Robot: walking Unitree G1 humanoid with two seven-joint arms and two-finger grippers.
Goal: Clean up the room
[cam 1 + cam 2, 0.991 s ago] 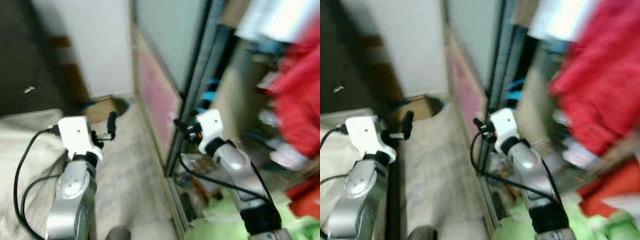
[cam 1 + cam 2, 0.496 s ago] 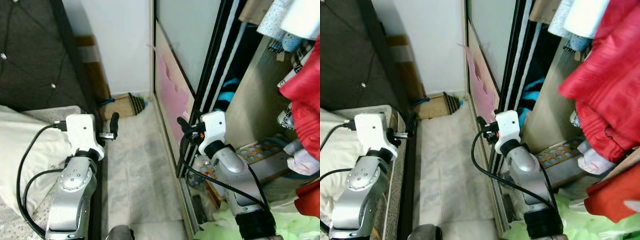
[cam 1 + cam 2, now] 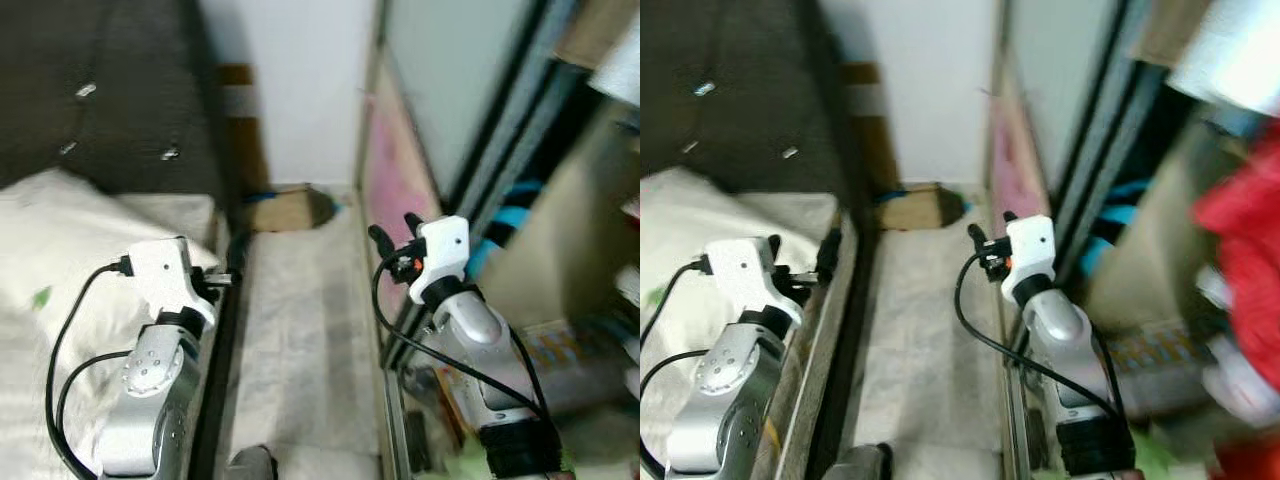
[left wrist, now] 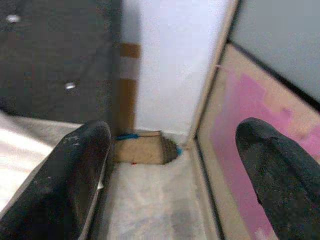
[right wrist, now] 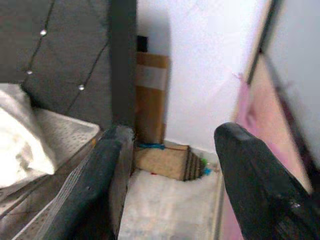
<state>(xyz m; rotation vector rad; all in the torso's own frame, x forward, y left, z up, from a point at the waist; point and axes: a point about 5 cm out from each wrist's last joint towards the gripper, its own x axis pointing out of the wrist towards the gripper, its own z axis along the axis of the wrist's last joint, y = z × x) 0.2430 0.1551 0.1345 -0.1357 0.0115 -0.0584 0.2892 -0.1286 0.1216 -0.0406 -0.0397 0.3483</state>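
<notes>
**Brown box at the end of the narrow floor**

Brown cardboard is one of the loose things on the floor. From the left eye, the box (image 3: 290,208) lies against the white wall (image 3: 300,90), at the far end of the floor strip (image 3: 300,340) between the bed (image 3: 60,260) and the sliding door (image 3: 400,190). Its long side runs along the wall, and its open end seems to point toward the door. The left hand (image 3: 228,281) sits over the bed edge. The right hand (image 3: 392,236) is near the door.

From the right eye, red clothes (image 3: 1250,260) hang in the closet. This picture is blurry.

From the left wrist, the left hand's fingers (image 4: 75,180) are wide apart and hold nothing. The box lies far ahead between them.

From the right wrist, the right hand's fingers (image 5: 250,180) are wide apart and empty too. A pillow (image 5: 20,140) rests on the bed.

The gap is tight. I think an arm could bump the bed frame or the door on the way to the box. The blur could also spoil the aim.
</notes>
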